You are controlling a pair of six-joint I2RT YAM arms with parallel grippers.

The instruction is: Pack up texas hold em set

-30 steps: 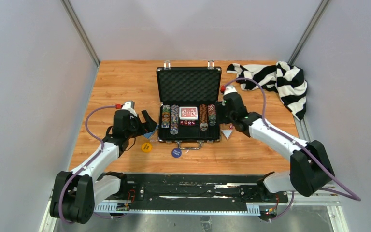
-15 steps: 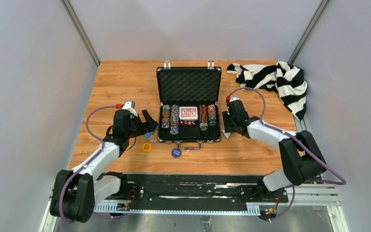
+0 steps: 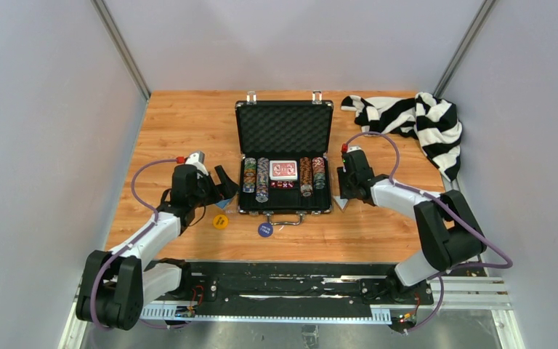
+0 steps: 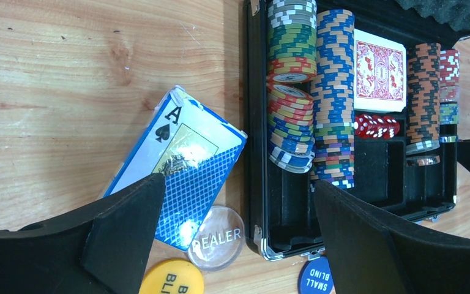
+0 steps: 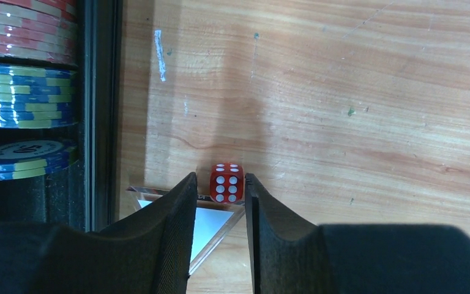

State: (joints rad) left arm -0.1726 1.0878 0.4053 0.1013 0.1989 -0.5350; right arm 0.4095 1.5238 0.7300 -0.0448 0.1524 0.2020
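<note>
The black briefcase (image 3: 285, 206) lies open mid-table, its foam lid (image 3: 283, 127) up. It holds rows of chips (image 4: 333, 92), a red card deck (image 4: 379, 70) and red dice (image 4: 376, 125). My left gripper (image 4: 238, 182) is wide open and empty over the case's left edge. Beneath it lie a blue card deck (image 4: 177, 162), a clear dealer button (image 4: 218, 237), a yellow button (image 4: 171, 278) and a blue small-blind button (image 4: 313, 280). My right gripper (image 5: 220, 177) is narrowly open, with a loose red die (image 5: 226, 182) between its fingertips on the table right of the case.
A clear triangular plastic piece (image 5: 211, 223) lies under my right fingers, touching the die. A black-and-white striped cloth (image 3: 414, 120) is bunched at the back right. The case's metal handle (image 3: 285, 218) faces the near edge. Grey walls enclose the table.
My right gripper has moved from beside the case's right wall toward the near side and down to the table, over the die. The left arm has barely moved.
</note>
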